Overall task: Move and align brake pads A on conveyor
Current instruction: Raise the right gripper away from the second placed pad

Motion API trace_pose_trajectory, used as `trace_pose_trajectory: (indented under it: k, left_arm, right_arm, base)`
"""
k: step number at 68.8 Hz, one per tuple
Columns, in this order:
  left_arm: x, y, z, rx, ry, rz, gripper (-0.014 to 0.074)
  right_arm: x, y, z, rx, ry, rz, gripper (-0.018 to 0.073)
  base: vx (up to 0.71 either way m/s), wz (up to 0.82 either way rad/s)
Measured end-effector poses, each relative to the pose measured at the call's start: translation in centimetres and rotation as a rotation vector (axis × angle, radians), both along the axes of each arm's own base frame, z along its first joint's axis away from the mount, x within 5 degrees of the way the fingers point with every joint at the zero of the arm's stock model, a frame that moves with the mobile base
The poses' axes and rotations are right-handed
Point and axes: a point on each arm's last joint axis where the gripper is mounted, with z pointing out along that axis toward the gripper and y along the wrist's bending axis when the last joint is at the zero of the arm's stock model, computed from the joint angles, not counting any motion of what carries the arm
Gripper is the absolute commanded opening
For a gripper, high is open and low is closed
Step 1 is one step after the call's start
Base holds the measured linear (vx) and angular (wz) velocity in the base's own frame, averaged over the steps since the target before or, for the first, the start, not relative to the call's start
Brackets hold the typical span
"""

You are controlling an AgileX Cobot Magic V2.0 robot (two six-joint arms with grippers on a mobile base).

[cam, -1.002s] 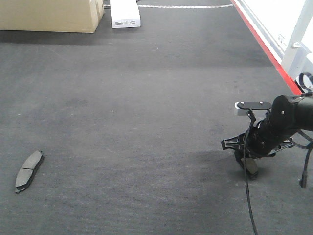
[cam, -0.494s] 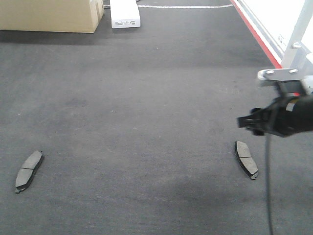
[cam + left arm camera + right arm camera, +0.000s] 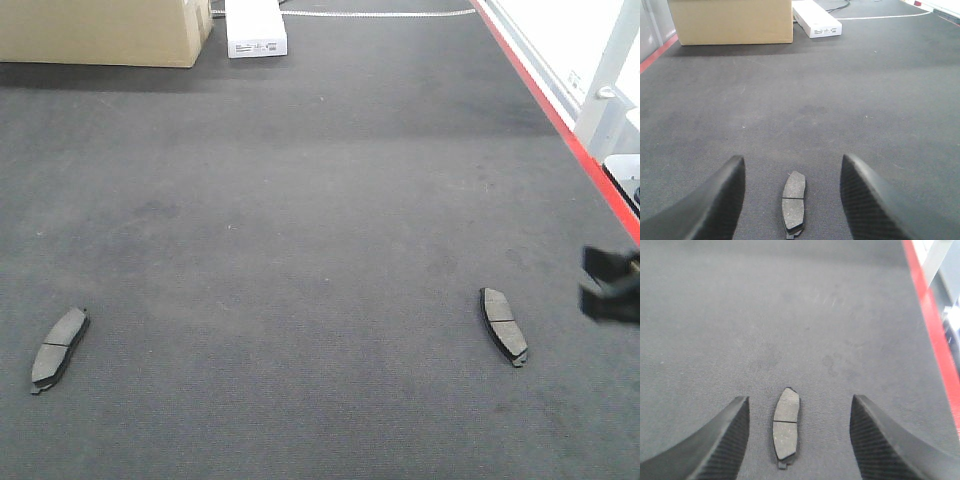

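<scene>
Two brake pads A lie flat on the dark conveyor, far apart. The left pad is near the front left; the right pad is near the front right. In the left wrist view, my left gripper hangs open above its pad, which lies lengthwise between the fingers, untouched. My right gripper is also open over the other pad, clear of it. In the front view the right gripper is a blur at the right edge.
A cardboard box and a white carton stand at the belt's far end. A red strip runs along the right edge, with a white frame post beyond it.
The right gripper let go of the right pad, rose and drew back to the right edge of the view. That pad now lies on the belt. The left pad has not moved.
</scene>
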Motion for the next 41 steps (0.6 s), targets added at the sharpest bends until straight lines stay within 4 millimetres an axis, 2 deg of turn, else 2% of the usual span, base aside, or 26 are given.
trace_pose_trajectory:
  k: [16, 25, 34, 41]
  left_arm:
    - [0.0, 0.0, 0.0, 0.000, 0.000, 0.000, 0.0394]
    - [0.0, 0.0, 0.0, 0.000, 0.000, 0.000, 0.0394]
    - [0.0, 0.0, 0.0, 0.000, 0.000, 0.000, 0.0394]
    - [0.0, 0.0, 0.0, 0.000, 0.000, 0.000, 0.0394]
  right_arm:
    - [-5.9, -0.6, -0.2, 0.008, -0.194, 0.005, 0.0437]
    - [-8.6, -0.8, -0.8, 0.021, -0.308, 0.005, 0.0437]
    - [-10.0, -1.0, -1.8, 0.026, -0.369, 0.005, 0.0437]
    - [-10.3, -1.0, -2.4, 0.027, -0.375, 0.005, 0.0437]
  base:
    - [0.00, 0.00]
    - [0.00, 0.00]
    - [0.00, 0.00]
    - [0.00, 0.00]
